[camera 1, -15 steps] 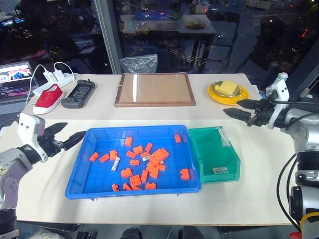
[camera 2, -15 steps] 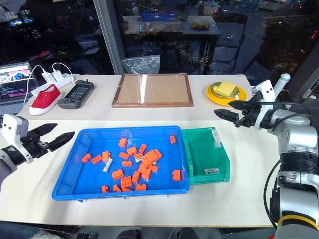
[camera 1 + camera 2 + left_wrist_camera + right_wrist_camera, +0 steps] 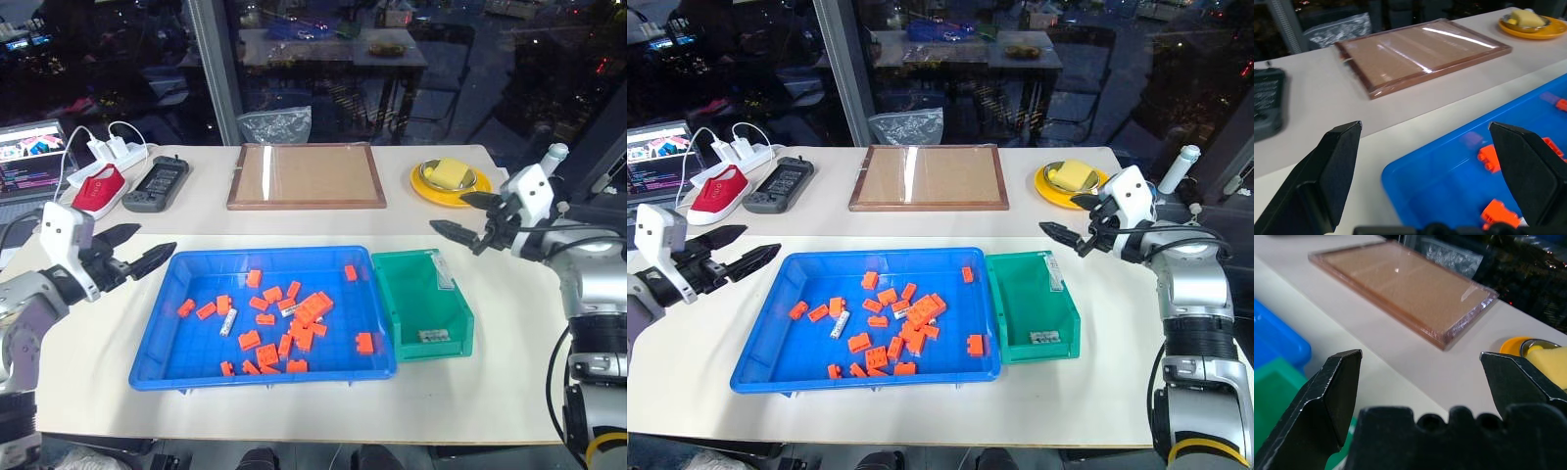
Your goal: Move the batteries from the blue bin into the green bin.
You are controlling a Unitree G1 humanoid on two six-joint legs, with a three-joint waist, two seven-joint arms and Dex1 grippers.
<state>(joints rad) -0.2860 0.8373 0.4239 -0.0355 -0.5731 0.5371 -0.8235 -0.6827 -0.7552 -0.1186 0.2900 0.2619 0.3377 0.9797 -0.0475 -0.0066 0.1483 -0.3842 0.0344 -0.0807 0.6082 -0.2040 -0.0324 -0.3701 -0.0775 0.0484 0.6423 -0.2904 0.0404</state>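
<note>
Blue bin (image 3: 157,357) sits at centre of the desk (image 3: 88,392), long side toward the robot. It holds many orange blocks (image 3: 309,308) scattered across the floor, densest around the middle. Two batteries visible among them: one (image 3: 227,324) lies left of centre, apart from the cluster; a second (image 3: 285,310) lies in the cluster, touching orange blocks.

Green bin (image 3: 392,294) stands just beside the blue bin's right rim. One battery (image 3: 428,335) lies on its floor, near the front wall.

Left gripper (image 3: 142,250) hovers over the desk just off the blue bin's left rear corner, jaws wide apart, holding nothing. Right gripper (image 3: 462,215) hangs above the desk behind the green bin, jaws wide apart, likewise unladen.

Behind the bins: wooden-framed board (image 3: 306,176), yellow dish (image 3: 421,184), red shoe (image 3: 95,188).
</note>
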